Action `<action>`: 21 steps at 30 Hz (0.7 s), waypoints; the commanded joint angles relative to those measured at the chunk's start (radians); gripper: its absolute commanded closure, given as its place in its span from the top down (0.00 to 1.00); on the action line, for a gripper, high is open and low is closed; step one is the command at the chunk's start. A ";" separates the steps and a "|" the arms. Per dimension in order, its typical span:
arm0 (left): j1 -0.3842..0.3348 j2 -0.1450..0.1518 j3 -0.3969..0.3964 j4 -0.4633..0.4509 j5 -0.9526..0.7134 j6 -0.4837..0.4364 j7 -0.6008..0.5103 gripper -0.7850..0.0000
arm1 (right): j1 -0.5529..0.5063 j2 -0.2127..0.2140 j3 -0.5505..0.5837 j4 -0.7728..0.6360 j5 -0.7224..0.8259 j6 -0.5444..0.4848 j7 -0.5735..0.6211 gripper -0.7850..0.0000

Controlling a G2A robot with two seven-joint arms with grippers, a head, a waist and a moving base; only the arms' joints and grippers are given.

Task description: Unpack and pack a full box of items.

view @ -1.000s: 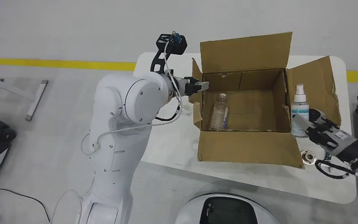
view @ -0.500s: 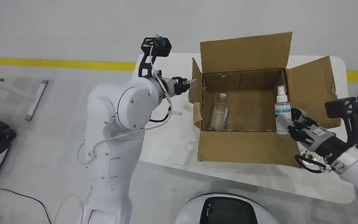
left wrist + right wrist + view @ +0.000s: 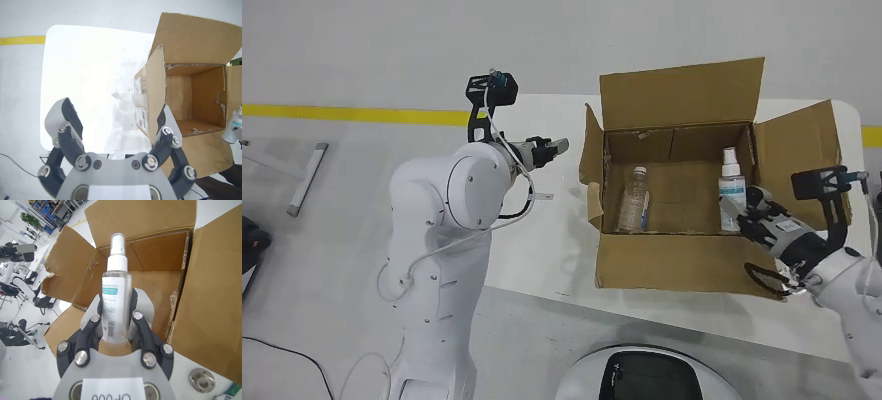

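Two bottles decide the coming move, and they sit at opposite ends of the open cardboard box [image 3: 682, 265]. The right gripper [image 3: 116, 297] is clamped on the lower body of the spray bottle [image 3: 731, 185], one finger on each side of the label. It holds the bottle over the right-hand part of the box's opening, close to the right wall. The spray bottle's long axis runs at a wide angle to the way the gripper points, with the nozzle end leading toward the far wall of the box. How steeply it tips downward is hard to tell from these views. The water bottle [image 3: 634, 198] lies on the box floor at the left end, its long axis running from near side to far side and its cap toward the far wall. It is well apart from the spray bottle, with bare cardboard floor between them. I judge that this bare right-hand stretch, below and just ahead of the held bottle, is where it should go. The move would be a lowering, with little sideways travel needed. The left gripper [image 3: 116, 109] hangs over the table [image 3: 542, 250] outside the box, beyond its left wall, with its fingers wide apart and nothing between them. The right arm is therefore plainly the arm placed for this step.
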 commanded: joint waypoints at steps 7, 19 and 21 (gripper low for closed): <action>0.000 0.000 0.000 0.000 0.000 0.000 0.000 1.00 | 0.214 -0.002 -0.195 0.144 -0.177 0.165 0.053 0.00; 0.000 0.000 0.000 0.000 0.000 0.000 0.000 1.00 | 0.488 -0.030 -0.465 0.447 -0.356 0.355 0.188 0.00; 0.000 0.000 0.000 0.000 0.000 0.000 0.000 1.00 | 0.518 -0.036 -0.486 0.481 -0.357 0.384 0.196 0.00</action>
